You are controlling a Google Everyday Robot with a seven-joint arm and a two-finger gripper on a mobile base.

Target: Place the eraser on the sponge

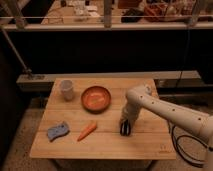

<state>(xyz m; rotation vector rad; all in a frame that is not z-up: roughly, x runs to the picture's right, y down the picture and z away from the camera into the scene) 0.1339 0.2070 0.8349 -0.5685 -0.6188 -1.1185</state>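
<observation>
eraser (125,131): beneath end effector (125,126); likely light, stiff; take across narrow sides
end effector grip: cannot tell
sponge (58,131): well apart, soft

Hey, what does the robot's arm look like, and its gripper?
The arm is smooth cream-white, built of thick rounded segments with a bulbous joint. Its gripper, low over the right half of the table, is dark, nearly black. A black cable loops on the floor beneath it.

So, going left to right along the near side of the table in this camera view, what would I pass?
sponge → carrot → gripper, which is down at the tabletop, right of the carrot and in front of the orange bowl.
</observation>
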